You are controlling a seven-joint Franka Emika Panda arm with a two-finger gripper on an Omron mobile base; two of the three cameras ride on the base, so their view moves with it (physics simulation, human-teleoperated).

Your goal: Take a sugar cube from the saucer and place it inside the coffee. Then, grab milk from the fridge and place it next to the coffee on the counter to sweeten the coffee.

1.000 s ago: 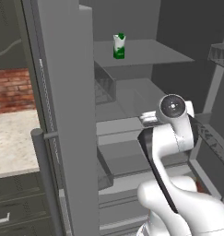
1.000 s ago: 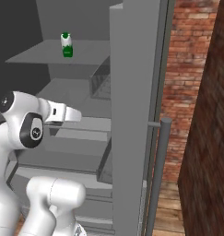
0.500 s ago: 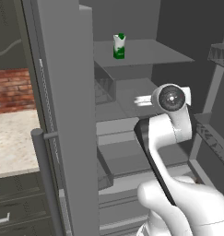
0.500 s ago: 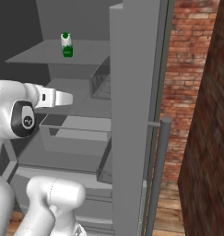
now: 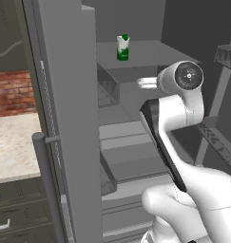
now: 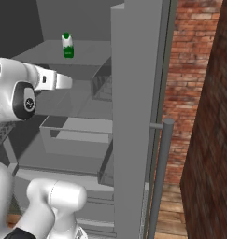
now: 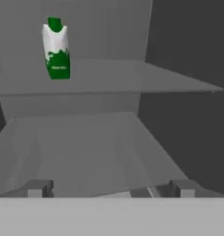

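- Closest to the cameras is the arm's white body, rising in front of the open fridge (image 5: 136,156), elbow bent and forearm reaching in toward the shelves.
- In the left base view the fridge door's edge stands upright with a round grey bar handle (image 5: 48,185) on it. Left of that there's a strip of the counter (image 5: 14,142), beige and speckled, with dark drawers (image 5: 12,209) under it and red brick (image 5: 12,92) behind.
- The right base view has the same door from the other side, its handle (image 6: 161,172) a vertical grey pole, and a brick wall (image 6: 199,93) to the right.
- The gripper (image 7: 109,188) is wide open with nothing between the fingers. In the hand view the two grey fingertips (image 7: 38,188) sit well apart at the bottom, looking along a bare lower shelf (image 7: 85,152).
- From the right base view the hand pokes out level into the fridge, just below the upper shelf.
- Lower inside there's a grey drawer bin (image 6: 77,135), and a wire-looking rack (image 6: 102,86) on the door side.
- Farthest back: the milk (image 7: 57,48), a green-and-white carton standing upright on the upper shelf (image 7: 132,76), towards its left in the hand view. It's above and beyond the gripper, well apart from it, with nothing else on that shelf near it.
- You can spot the same carton in both base views too (image 5: 122,47) (image 6: 67,45), sitting upright.
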